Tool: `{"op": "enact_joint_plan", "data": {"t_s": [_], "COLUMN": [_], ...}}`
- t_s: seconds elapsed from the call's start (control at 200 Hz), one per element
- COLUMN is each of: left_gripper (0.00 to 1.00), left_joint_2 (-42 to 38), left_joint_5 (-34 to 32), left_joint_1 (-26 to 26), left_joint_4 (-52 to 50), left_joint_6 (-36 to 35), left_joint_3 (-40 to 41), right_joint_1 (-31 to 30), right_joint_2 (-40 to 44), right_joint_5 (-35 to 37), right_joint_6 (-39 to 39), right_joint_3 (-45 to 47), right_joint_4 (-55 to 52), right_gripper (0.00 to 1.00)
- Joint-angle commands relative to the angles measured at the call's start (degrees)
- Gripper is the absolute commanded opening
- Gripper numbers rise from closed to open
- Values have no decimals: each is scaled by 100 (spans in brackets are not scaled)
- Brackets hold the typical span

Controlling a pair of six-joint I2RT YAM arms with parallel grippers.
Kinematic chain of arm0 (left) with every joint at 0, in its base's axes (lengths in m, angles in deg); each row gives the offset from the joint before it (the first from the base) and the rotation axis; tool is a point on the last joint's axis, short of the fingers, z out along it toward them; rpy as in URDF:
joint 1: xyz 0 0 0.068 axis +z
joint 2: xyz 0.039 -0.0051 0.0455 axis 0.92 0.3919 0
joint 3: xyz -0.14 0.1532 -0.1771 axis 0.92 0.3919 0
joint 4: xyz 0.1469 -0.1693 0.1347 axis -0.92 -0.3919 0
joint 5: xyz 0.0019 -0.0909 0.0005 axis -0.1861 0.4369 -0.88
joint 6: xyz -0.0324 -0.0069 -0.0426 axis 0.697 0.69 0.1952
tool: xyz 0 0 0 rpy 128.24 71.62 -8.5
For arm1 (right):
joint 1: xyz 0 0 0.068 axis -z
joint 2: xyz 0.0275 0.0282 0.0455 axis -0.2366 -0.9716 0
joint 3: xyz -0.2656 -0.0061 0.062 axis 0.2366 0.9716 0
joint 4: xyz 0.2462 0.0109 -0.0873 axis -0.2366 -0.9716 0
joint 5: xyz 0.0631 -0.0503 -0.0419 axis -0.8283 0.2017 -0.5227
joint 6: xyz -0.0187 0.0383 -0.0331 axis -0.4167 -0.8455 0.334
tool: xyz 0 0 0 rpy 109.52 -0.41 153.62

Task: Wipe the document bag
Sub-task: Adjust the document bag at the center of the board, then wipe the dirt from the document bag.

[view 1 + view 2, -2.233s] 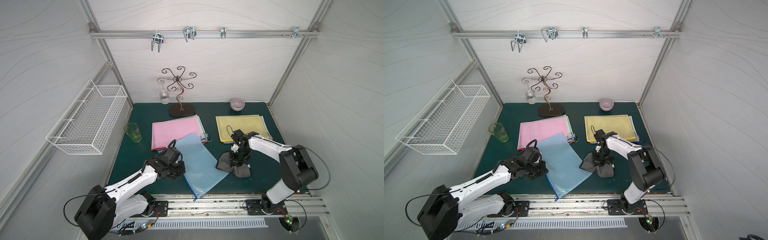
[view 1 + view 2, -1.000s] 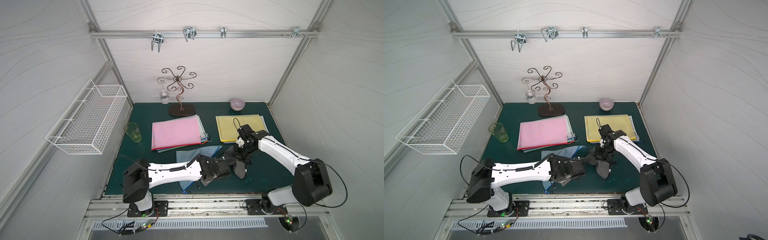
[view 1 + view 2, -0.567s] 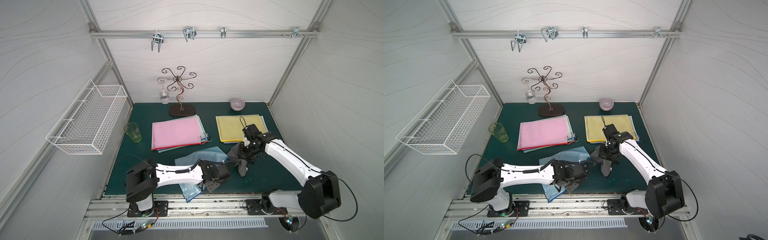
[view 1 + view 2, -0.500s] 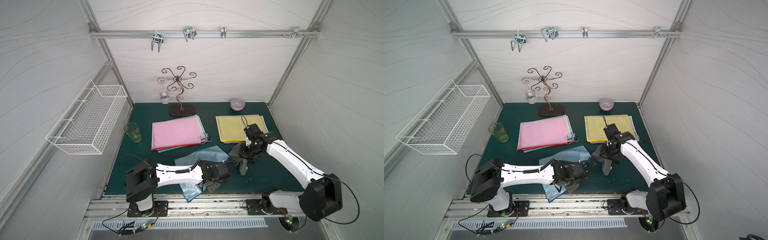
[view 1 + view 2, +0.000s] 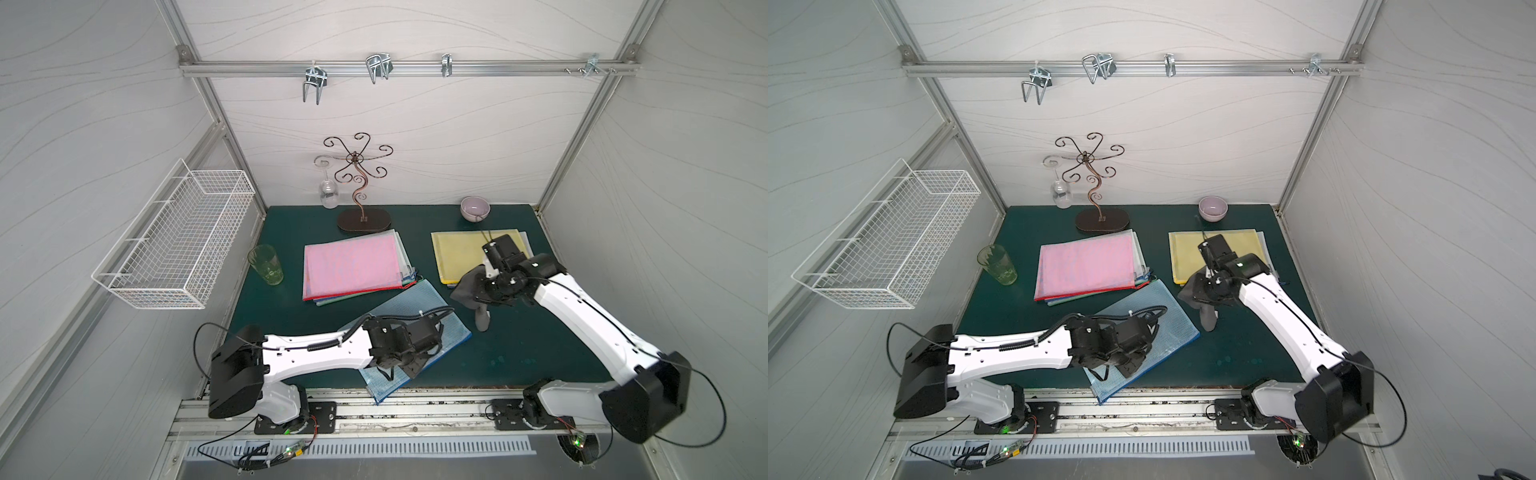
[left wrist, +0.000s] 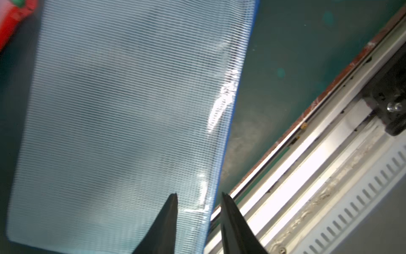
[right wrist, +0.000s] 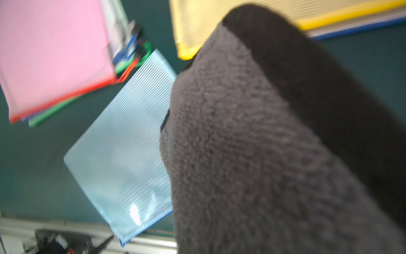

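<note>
The document bag (image 5: pixel 399 305) is a pale blue mesh pouch lying flat on the green mat, and one corner overhangs the front edge in both top views (image 5: pixel 1142 303). My left gripper (image 5: pixel 409 365) hovers over its front part. In the left wrist view its jaws (image 6: pixel 197 195) stand a little apart, astride the bag's blue edge (image 6: pixel 222 154), with nothing pinched. My right gripper (image 5: pixel 478 289) is shut on a dark grey cloth (image 5: pixel 467 286) that hangs above the mat just right of the bag. The cloth (image 7: pixel 263 154) hides the right fingers in the right wrist view.
A pink-topped stack of pouches (image 5: pixel 353 266) and a yellow-topped stack (image 5: pixel 461 253) lie behind. A green glass (image 5: pixel 266 264) stands at the left, a lilac bowl (image 5: pixel 475 208) and a glass stand (image 5: pixel 361 216) at the back. A wire basket (image 5: pixel 174 241) hangs on the left wall.
My left jaws have parted and the blue bag now lies flat instead of bunched. My right arm has drawn the hanging cloth slightly back and to the right.
</note>
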Motion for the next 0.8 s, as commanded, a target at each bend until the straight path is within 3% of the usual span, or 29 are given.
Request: {"op": "enact_joint_plan", "data": {"t_s": [0.0, 0.12, 0.245, 0.47, 0.605, 0.79], "left_gripper": [14, 3, 0, 0, 0, 0], "left_joint_2": [-360, -795, -1132, -1078, -1064, -952], "left_joint_5": [365, 747, 1042, 985, 870, 795], "left_joint_1": [571, 1235, 1822, 2131, 2133, 2234], "left_joint_4": [-352, -342, 8, 448, 495, 402], "left_joint_6": [1150, 1746, 2040, 2301, 2387, 2431], "left_joint_3": [487, 1296, 2054, 2503, 2427, 2424], "right_joint_1": [-664, -1220, -1633, -2179, -2264, -2039], "right_joint_2": [-768, -1563, -2515, -4126, -4575, -4649], "right_joint_5": [-965, -1880, -2727, -3842, -3861, -2857], "right_joint_6": [319, 239, 157, 7, -134, 139], "right_joint_3": [-278, -565, -983, -2046, -2136, -1863], "right_joint_4": [412, 1173, 1815, 2187, 2194, 1640], "right_gripper": [0, 0, 0, 0, 0, 0]}}
